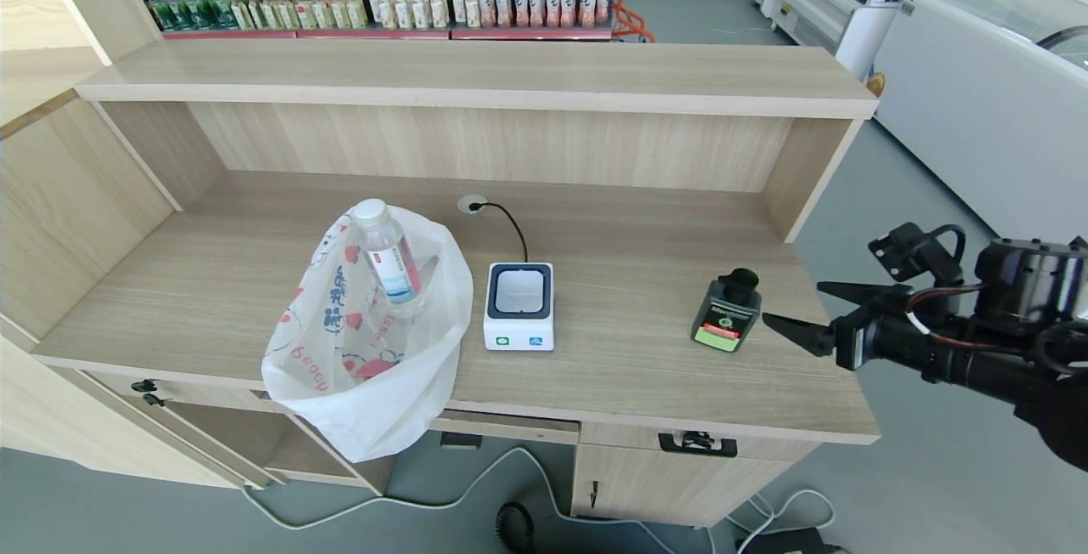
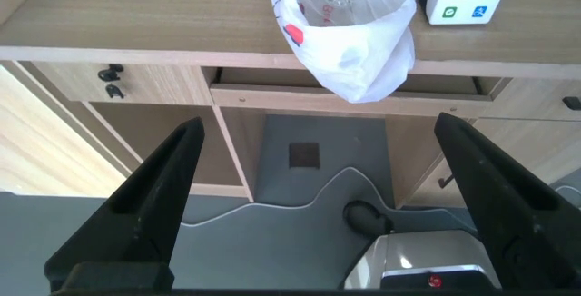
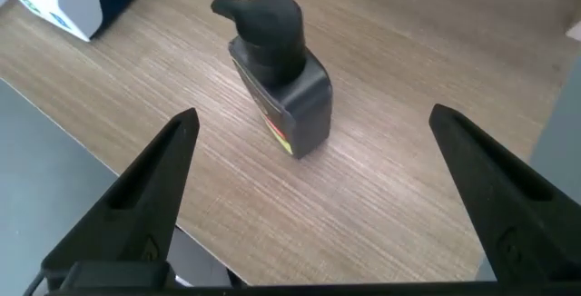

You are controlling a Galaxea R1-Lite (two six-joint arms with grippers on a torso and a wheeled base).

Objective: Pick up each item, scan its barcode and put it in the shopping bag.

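A small black pump bottle point(image 1: 727, 313) with a green and red label stands upright on the right part of the wooden counter point(image 1: 629, 282). My right gripper point(image 1: 807, 309) hangs open just right of it, fingers pointing at the bottle point(image 3: 281, 69), which sits between and beyond the fingertips. A white barcode scanner point(image 1: 519, 305) rests at the counter's middle. The white shopping bag point(image 1: 374, 342) stands at the front left with a clear bottle point(image 1: 388, 259) leaning inside. My left gripper point(image 2: 322, 210) is open, low in front of the counter, below the bag point(image 2: 349, 33).
A raised back shelf point(image 1: 476, 70) and side walls enclose the counter. A black cable point(image 1: 508, 227) runs from a grommet to the scanner. Drawers with black handles point(image 1: 697, 443) sit under the front edge. Cables lie on the floor below.
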